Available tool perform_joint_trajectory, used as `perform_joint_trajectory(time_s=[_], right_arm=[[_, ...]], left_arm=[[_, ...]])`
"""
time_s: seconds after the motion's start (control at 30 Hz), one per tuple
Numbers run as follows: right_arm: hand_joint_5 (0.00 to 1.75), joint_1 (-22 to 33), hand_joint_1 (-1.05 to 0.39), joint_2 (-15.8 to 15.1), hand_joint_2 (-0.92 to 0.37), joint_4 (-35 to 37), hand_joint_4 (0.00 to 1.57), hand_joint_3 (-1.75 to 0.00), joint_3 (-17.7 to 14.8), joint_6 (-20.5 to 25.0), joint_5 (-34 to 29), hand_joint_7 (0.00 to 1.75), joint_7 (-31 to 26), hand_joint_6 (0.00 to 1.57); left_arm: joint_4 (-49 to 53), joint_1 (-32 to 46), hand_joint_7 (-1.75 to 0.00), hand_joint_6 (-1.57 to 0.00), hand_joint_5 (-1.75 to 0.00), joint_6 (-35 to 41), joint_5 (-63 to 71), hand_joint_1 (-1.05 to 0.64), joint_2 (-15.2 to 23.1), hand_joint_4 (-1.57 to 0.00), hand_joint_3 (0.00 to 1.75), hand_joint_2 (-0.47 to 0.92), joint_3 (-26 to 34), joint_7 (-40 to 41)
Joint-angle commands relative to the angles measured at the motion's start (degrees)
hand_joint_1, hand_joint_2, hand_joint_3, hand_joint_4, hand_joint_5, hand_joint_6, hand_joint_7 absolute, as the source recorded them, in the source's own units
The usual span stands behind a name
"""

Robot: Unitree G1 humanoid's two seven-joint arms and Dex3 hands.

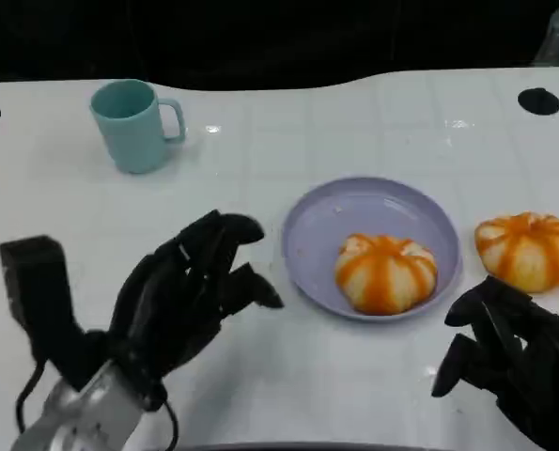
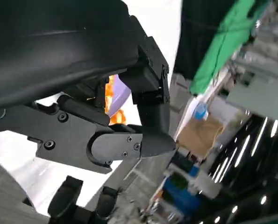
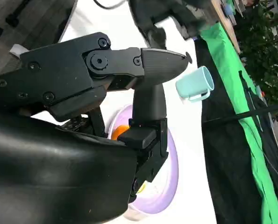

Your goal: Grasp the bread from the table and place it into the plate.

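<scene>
A lavender plate (image 1: 335, 225) lies at the middle of the white table, and an orange-striped bread roll (image 1: 385, 272) sits inside it toward its near right. A second orange-striped roll (image 1: 528, 249) rests on the table just right of the plate. My left hand (image 1: 185, 287) hovers left of the plate, fingers spread and holding nothing. My right hand (image 1: 509, 357) is at the lower right, in front of the second roll, fingers apart and empty. The right wrist view shows the plate (image 3: 169, 182) and a bit of orange bread (image 3: 120, 132) behind my fingers (image 3: 153, 63).
A teal mug (image 1: 133, 124) stands at the back left of the table. Two dark round holes (image 1: 539, 101) mark the table's far corners. The table's far edge meets a black backdrop.
</scene>
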Motion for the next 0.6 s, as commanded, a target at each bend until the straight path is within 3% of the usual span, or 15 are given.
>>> perform_joint_trajectory(time_s=[0.03,0.23,0.6], right_arm=[[1.75,0.0,-0.44,-0.7,-0.92,0.2,0.63,-0.38,-0.2,-0.6,0.3,1.6,0.4,0.49],[1.75,0.1,-0.43,-0.5,-0.92,-0.6,0.63,-0.38,-0.1,0.1,0.1,1.6,-0.2,0.49],[1.75,0.7,-0.43,-0.6,-0.92,-1.1,0.62,-0.39,-0.2,-0.3,0.4,1.61,0.0,0.48]], left_arm=[[-5.4,4.1,-1.6,-0.53,-1.75,3.7,-2.5,-0.59,-0.5,-0.72,0.5,0.92,0.6,4.1],[-10.1,10.5,-1.74,-0.48,-1.75,5.5,-4.6,-0.57,-0.6,-0.77,0.55,0.92,0.4,5.3],[-11.3,13.2,-1.75,-0.5,-1.75,5.3,-5.3,-0.54,0.3,-0.77,0.48,0.92,0.0,5.7]])
